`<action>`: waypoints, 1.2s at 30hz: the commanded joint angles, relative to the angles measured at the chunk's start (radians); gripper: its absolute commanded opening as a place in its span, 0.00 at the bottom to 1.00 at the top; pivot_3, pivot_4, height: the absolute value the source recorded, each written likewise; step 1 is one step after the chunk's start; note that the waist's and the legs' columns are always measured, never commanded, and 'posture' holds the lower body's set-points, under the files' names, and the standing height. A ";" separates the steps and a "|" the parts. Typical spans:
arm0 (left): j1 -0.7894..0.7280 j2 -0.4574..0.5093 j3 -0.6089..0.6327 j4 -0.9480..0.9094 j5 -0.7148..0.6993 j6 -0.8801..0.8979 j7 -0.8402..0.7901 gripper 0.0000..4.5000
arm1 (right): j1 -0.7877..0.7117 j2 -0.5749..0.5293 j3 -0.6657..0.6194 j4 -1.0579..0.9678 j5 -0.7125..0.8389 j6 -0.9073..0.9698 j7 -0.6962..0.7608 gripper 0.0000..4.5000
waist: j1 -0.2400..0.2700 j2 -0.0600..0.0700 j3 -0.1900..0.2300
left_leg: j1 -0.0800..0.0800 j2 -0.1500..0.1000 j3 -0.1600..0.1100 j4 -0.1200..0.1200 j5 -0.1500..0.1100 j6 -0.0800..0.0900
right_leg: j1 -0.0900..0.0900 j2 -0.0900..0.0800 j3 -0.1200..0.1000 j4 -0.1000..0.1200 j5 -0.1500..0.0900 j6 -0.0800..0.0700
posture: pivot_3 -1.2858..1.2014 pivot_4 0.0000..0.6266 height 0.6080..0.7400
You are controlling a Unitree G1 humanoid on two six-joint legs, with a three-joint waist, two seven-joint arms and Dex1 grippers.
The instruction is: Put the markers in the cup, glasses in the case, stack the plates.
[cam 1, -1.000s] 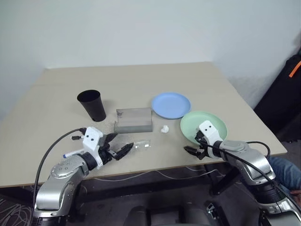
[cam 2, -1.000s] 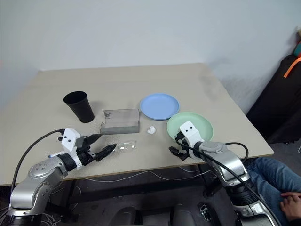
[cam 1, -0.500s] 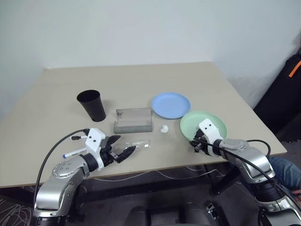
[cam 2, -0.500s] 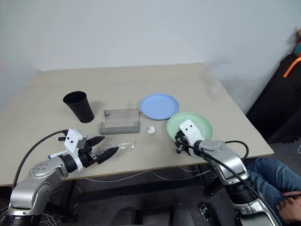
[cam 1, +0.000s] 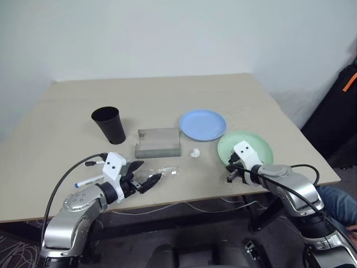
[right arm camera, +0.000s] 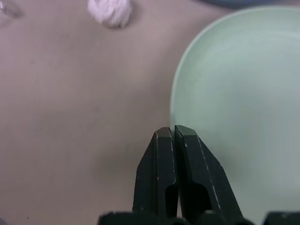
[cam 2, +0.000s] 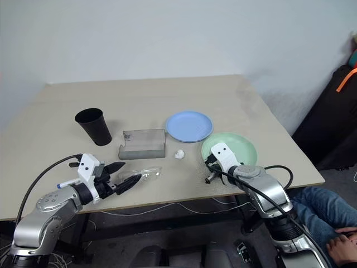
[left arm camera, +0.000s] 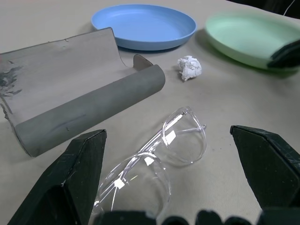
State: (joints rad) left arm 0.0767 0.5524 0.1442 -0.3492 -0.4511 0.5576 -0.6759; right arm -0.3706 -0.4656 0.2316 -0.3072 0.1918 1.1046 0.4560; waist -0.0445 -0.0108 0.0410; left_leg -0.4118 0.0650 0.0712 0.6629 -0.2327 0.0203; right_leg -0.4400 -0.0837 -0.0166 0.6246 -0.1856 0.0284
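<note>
glasses between left gripper fingers, untouched

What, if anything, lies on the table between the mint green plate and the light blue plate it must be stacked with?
Nothing visible: bare table separates the mint green plate from the light blue plate; the white crumpled scrap lies off to the side.

You see a matt beige table, smooth plastic plates, light blue and mint green, a matt black cup, see-through glossy glasses, a matt grey case, and a crumpled white paper scrap.
</note>
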 commanded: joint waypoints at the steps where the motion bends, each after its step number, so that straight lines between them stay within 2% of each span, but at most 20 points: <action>1: -0.011 0.000 0.006 -0.036 -0.005 -0.019 0.006 1.00 | -0.013 -0.008 -0.016 -0.027 -0.010 0.016 -0.022 0.01 | 0.000 0.000 0.000 | 0.000 0.000 0.000 0.000 0.000 0.000 | 0.000 0.000 0.000 0.000 0.000 0.000 | 0.52 0.00 1.00; 9: -0.021 -0.004 -0.004 -0.026 0.002 -0.026 0.011 1.00 | -0.052 -0.057 0.016 -0.016 -0.077 -0.040 -0.038 0.01 | 0.001 0.000 0.000 | 0.000 0.000 0.000 0.000 0.000 0.000 | 0.000 0.000 0.000 0.000 0.000 0.000 | 0.52 0.00 1.00; 13: -0.027 -0.006 -0.005 -0.017 0.004 -0.030 0.013 1.00 | -0.113 -0.139 0.068 -0.020 -0.110 -0.172 0.044 0.01 | 0.000 0.000 0.000 | 0.000 0.000 0.001 0.000 0.000 0.000 | 0.000 0.000 0.000 0.000 0.000 0.000 | 0.52 0.00 1.00; 17: -0.040 -0.009 -0.008 -0.008 0.000 -0.028 0.014 1.00 | -0.192 -0.177 0.094 0.048 -0.116 -0.315 0.141 0.01 | -0.003 0.000 0.000 | 0.000 0.000 0.000 0.000 0.000 0.000 | -0.001 0.000 0.000 0.000 0.000 0.000 | 0.52 0.00 1.00; 22: -0.072 -0.016 -0.018 0.025 0.007 -0.034 0.014 1.00 | -0.345 -0.140 0.151 0.325 -0.177 -0.633 0.246 0.01 | -0.003 0.000 0.000 | 0.000 0.000 0.000 0.000 0.000 0.001 | 0.000 0.001 0.000 0.000 0.000 0.000 | 0.52 0.00 1.00; 28: -0.106 -0.034 -0.043 0.045 0.018 -0.045 0.020 1.00 | -0.557 0.033 0.187 0.795 -0.221 -0.996 0.365 0.01 | -0.009 0.000 0.000 | 0.000 0.000 0.000 0.000 0.003 0.004 | 0.000 0.002 0.001 0.000 0.001 0.000 | 0.52 0.00 1.00; 31: -0.107 -0.040 -0.047 0.044 0.021 -0.047 0.026 1.00 | -0.626 0.103 0.193 0.978 -0.248 -1.124 0.413 0.01 | -0.009 0.000 0.000 | 0.000 0.000 0.000 0.000 0.003 0.005 | 0.000 0.003 0.002 0.000 0.002 0.001 | 0.52 0.00 1.00; 36: -0.083 -0.045 -0.034 0.021 0.018 -0.050 0.043 1.00 | -0.749 0.214 0.183 1.297 -0.316 -1.268 0.377 0.01 | -0.009 0.000 0.000 | 0.000 0.000 0.000 -0.001 0.003 0.005 | 0.000 0.003 0.002 0.000 0.002 0.001 | 0.52 0.00 1.00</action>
State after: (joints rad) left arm -0.0054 0.5079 0.0940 -0.2878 -0.4301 0.5261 -0.6401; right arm -1.0629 -0.2532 0.4329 0.9393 -0.1018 -0.1058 0.8542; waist -0.0537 -0.0106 0.0412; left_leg -0.4122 0.0654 0.0713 0.6623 -0.2297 0.0250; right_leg -0.4400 -0.0805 -0.0144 0.6244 -0.1832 0.0290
